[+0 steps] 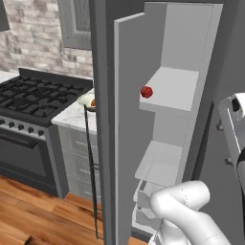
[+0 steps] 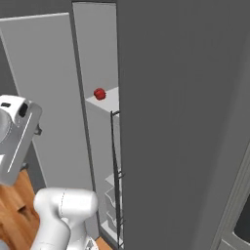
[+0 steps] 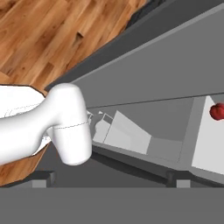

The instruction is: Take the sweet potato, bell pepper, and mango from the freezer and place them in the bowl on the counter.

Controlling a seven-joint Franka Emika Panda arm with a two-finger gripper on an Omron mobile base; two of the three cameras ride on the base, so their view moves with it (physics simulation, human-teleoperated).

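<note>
A simulated kitchen with a pale brick back wall, a warm wooden plank floor (image 1: 28, 210) and a black gas stove (image 1: 33, 100) at the left. Beside the stove runs a white marble counter with grey veins (image 1: 72, 117) over grey drawer fronts. On it, partly hidden behind the freezer's edge, sits a wide, shallow, pale cream-green bowl (image 1: 86, 100) with something orange just showing inside; which item it is cannot be told. The tall dark grey freezer (image 1: 103, 72) stands open, showing a narrow compartment with pale grey-white walls and shelves. A small round bright red bell pepper (image 1: 146, 92) rests at the left front edge of the upper shelf. In the hand view, the gripper (image 3: 110, 180) shows its two dark fingertips (image 3: 41, 180) spread wide apart, holding nothing, well away from the pepper.
</note>
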